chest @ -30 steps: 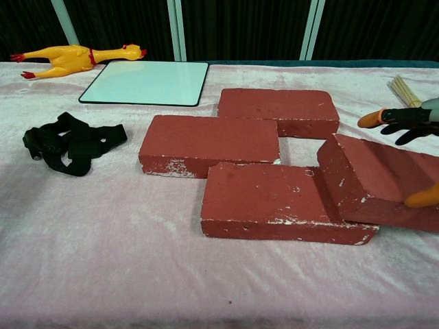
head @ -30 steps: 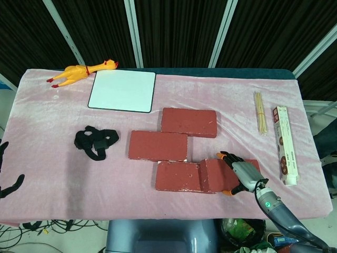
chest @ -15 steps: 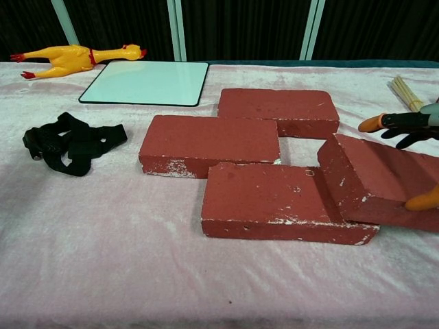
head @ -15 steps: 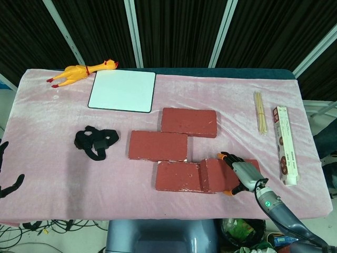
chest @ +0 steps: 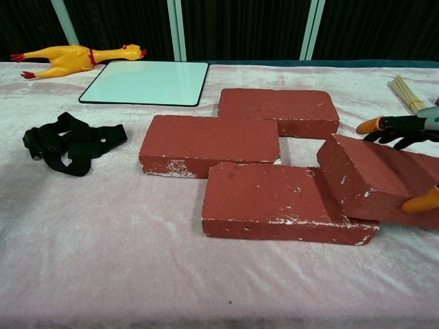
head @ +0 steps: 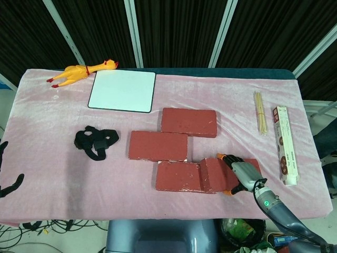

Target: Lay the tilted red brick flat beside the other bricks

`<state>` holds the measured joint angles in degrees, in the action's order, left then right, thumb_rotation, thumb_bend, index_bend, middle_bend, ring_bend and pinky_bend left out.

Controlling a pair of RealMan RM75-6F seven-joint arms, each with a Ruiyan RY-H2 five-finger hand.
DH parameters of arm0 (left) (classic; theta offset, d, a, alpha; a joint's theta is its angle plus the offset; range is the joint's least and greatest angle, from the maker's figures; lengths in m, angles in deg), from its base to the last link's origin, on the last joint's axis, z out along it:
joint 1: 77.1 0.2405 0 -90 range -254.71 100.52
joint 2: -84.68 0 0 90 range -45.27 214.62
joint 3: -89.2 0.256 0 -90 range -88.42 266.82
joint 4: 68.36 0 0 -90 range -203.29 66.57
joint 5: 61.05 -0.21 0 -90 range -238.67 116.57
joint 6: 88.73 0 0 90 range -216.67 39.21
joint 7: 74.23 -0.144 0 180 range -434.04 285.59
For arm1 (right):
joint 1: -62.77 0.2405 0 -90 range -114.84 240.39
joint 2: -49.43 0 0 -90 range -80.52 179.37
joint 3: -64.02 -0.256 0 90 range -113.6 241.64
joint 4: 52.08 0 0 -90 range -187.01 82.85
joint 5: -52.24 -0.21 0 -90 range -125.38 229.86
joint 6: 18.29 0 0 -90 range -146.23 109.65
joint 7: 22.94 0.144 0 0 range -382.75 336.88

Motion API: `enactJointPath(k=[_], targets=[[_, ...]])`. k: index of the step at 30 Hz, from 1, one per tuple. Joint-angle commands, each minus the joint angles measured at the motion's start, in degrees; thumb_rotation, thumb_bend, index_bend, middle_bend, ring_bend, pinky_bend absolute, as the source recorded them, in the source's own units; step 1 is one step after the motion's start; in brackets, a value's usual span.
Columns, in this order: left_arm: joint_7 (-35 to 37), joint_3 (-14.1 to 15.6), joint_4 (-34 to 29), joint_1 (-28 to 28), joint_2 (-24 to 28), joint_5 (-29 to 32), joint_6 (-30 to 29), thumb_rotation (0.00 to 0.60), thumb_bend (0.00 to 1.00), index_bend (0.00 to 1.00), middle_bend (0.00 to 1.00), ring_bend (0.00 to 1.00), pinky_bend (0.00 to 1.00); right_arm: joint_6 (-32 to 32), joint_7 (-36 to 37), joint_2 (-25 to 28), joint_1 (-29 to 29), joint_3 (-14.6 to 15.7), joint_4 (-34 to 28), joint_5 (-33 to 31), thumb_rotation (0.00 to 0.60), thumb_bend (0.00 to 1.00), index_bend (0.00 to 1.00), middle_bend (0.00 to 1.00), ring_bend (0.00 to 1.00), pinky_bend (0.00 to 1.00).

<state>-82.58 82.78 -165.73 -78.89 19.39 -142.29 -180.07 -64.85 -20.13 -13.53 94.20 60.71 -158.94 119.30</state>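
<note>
**Tilted brick gripped but not yet laid flat**

Take the nearest flat brick [head: 177,176] as the landmark. Well off to its left, at the left table edge, only dark fingertips of the left hand [head: 9,184] show; whether that hand is spread or curled I cannot tell, though nothing appears to be in it.

Immediately right of the landmark, the tilted red brick [head: 217,174] props its left end up on the landmark's right end and slopes down toward the table on the right. The right hand [head: 239,174] lies over that brick's right part, fingers on the far side and thumb on the near side, clamped on it. So the grasp looks done; the brick remains propped up and overlapping. What is left, as I judge it, is to draw it right, clear of the landmark, and set it down flat just beside.

Behind the landmark lie the middle brick [head: 158,145] and then the far brick [head: 189,122], both flat, stepped rightward.
</note>
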Motion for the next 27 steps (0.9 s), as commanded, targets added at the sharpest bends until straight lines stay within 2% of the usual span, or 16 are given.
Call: enactJointPath(k=[1, 12, 22, 27], targets=[[-0.1, 0.0, 0.0, 0.0, 0.0, 0.0, 0.0, 0.6, 0.25, 0.08, 0.02, 0.0, 0.0, -0.1, -0.2, -0.3, 0.2, -0.2, 0.0, -0.6, 0.6, 0.0, 0.04, 0.25, 0.2, 0.09], [-0.3, -0.1, -0.1, 0.1, -0.1, 0.3, 0.0, 0.6, 0.25, 0.08, 0.02, 0.0, 0.0, -2.9, -1.3, -2.0, -0.1, -1.6, 0.2, -3.0, 0.6, 0.0, 0.24, 0.32, 0.26, 0.1], [-0.3, -0.1, -0.3, 0.1, -0.1, 0.2, -0.2, 0.6, 0.25, 0.08, 0.02, 0.0, 0.0, -6.2, -6.2, 1.3, 0.4, -3.0, -2.4, -4.2, 0.6, 0.0, 0.25, 0.33, 0.26, 0.09], [-0.2, -0.1, -0.4, 0.1, 0.0, 0.2, -0.2, 0.6, 0.25, 0.08, 0.02, 0.0, 0.0, -7.7, -16.1, 2.8, 3.0, -3.7, -2.9, -10.1, 0.6, 0.0, 0.26, 0.33, 0.26, 0.09]])
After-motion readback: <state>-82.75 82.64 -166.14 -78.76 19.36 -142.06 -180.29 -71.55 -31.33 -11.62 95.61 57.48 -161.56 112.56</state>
